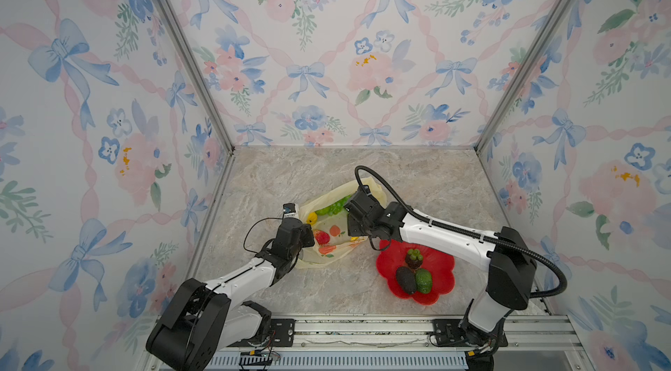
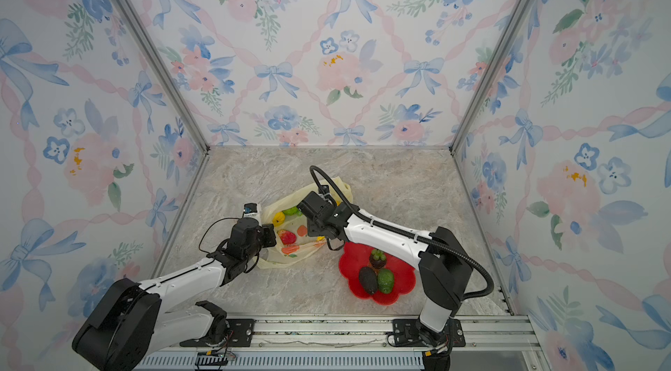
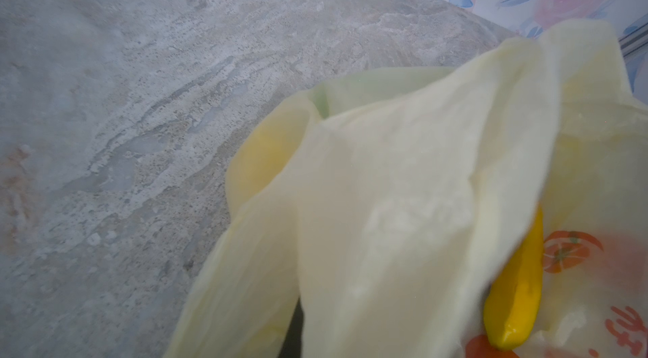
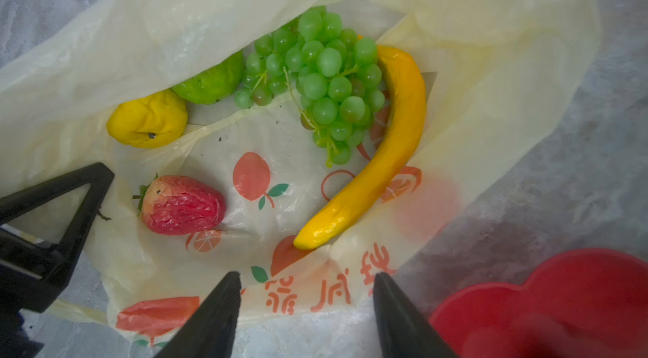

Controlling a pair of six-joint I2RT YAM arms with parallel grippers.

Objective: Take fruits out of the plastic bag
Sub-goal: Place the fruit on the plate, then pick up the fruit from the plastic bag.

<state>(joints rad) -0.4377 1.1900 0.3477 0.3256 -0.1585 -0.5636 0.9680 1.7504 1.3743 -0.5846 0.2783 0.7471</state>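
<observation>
The pale yellow plastic bag [image 4: 491, 58] lies open on the marble table. Inside it are a green grape bunch [image 4: 322, 82], a yellow banana [image 4: 385, 149], a red strawberry [image 4: 182, 205], a yellow lemon [image 4: 149, 119] and a bumpy green fruit [image 4: 210, 82]. My right gripper [image 4: 306, 279] hangs open above the bag's near edge, with nothing between its fingers. At the bag's left edge my left gripper [image 1: 308, 235] is shut on the film. In the left wrist view the bag [image 3: 403, 198] drapes over the jaws and hides them; the banana [image 3: 515, 303] shows beside it.
A red flower-shaped plate [image 1: 443, 271] sits at the front right of the bag. It holds a dark avocado [image 1: 406, 280], a bumpy green fruit [image 1: 423, 280] and a dark fruit with a green top [image 1: 414, 258]. Flowered walls close in three sides.
</observation>
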